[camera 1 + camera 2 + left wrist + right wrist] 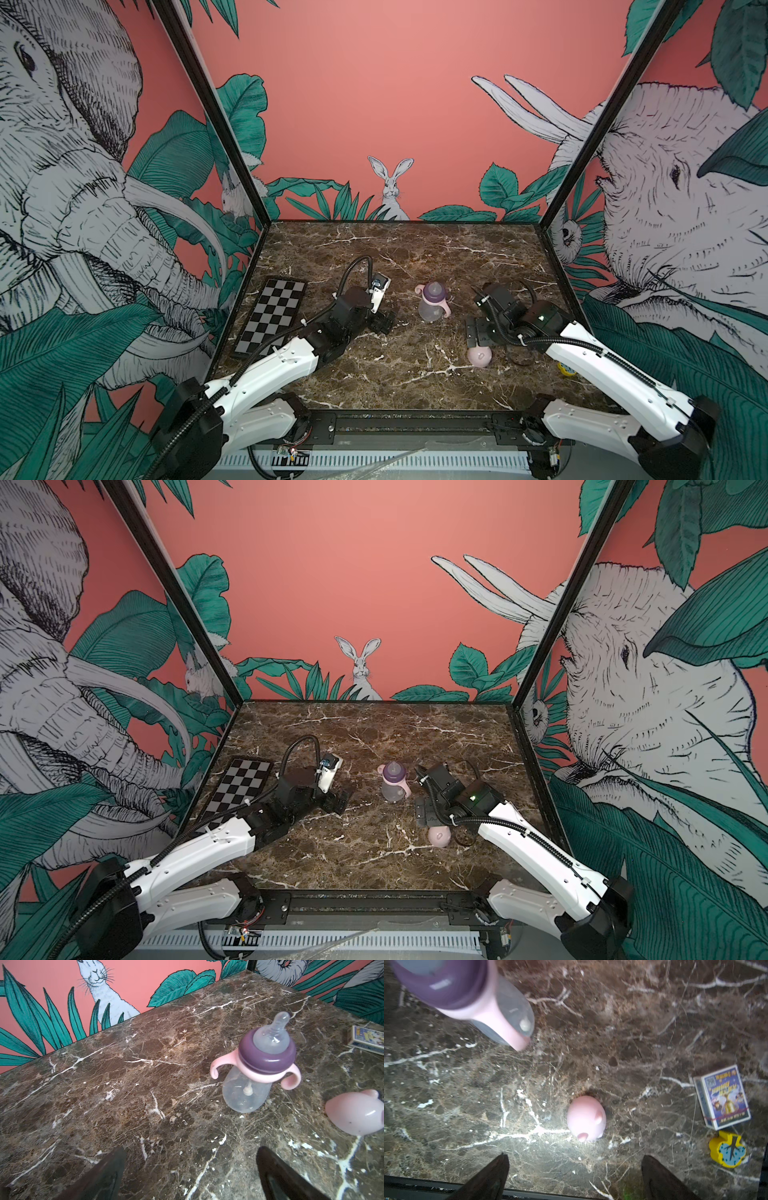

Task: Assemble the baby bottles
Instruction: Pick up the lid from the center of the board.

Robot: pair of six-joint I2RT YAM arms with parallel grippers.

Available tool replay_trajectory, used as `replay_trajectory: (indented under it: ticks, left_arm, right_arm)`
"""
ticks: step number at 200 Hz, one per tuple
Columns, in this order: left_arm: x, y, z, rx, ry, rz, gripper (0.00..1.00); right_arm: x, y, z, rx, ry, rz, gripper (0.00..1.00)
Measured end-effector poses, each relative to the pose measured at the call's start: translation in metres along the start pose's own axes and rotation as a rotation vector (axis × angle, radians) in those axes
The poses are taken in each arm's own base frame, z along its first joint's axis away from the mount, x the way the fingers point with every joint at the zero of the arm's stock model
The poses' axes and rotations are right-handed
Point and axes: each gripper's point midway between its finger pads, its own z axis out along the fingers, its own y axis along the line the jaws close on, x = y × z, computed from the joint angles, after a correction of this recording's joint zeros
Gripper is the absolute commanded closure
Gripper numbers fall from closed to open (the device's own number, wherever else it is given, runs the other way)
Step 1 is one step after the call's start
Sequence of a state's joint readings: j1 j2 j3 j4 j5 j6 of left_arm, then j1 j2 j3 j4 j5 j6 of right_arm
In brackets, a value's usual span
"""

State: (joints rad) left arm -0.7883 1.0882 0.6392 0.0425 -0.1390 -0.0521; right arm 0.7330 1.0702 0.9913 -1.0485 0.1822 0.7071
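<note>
Baby bottle: small, stood upright near the middle of the marbled brown surface, between the two arms and touched by neither. Showed in both top views and both wrist views.

- Body: clear, slightly cloudy plastic, rounded toward the base. Held a small pale straw end, seen through the wall low down.
- Ring: pale pink, seated round the neck, with two curved handles hooking out and down on opposite sides.
- Collar: purple, seated directly on the ring and looked level.
- Nipple: translucent silicone, rose through the collar with its tip uppermost.
- Cap: pale pink dome with two stubby ears, not fitted. Lay on the surface apart from the bottle, nearer the front edge and toward the robot's right. Could not be told whether it rested on its rim or its side.
- Left tool: spread wide, gripped nothing, hung low over bare surface, faced the bottle and stopped well short of it.
- Right tool: spread wide, gripped nothing, pointed down at the surface, near the cap but clear of it.
- Also present: checkerboard, flat along the left edge. Small printed box and yellow toy piece, near the right edge.
</note>
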Motion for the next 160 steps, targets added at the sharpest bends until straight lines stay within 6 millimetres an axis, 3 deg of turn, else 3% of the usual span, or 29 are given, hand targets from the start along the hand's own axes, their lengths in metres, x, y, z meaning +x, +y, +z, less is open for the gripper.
replay_trajectory:
  ticks: [39,65,107,160]
  left_arm:
    - [0.000,-0.005,0.003,0.028,0.009,0.005,0.00]
    - [0.000,-0.006,0.004,0.034,0.009,0.005,0.00]
    - [0.000,-0.007,0.004,0.038,0.010,0.005,0.00]
    - [0.000,-0.007,0.004,0.038,0.011,0.010,0.01]
  right_arm:
    - [0.039,-0.013,0.032,0.046,0.104,0.056,0.09]
    - [0.053,-0.016,0.050,0.049,0.135,0.092,0.09]
    - [0.058,-0.016,0.081,0.020,0.161,0.170,0.09]
    - [0.049,-0.010,0.102,0.009,0.175,0.175,0.13]
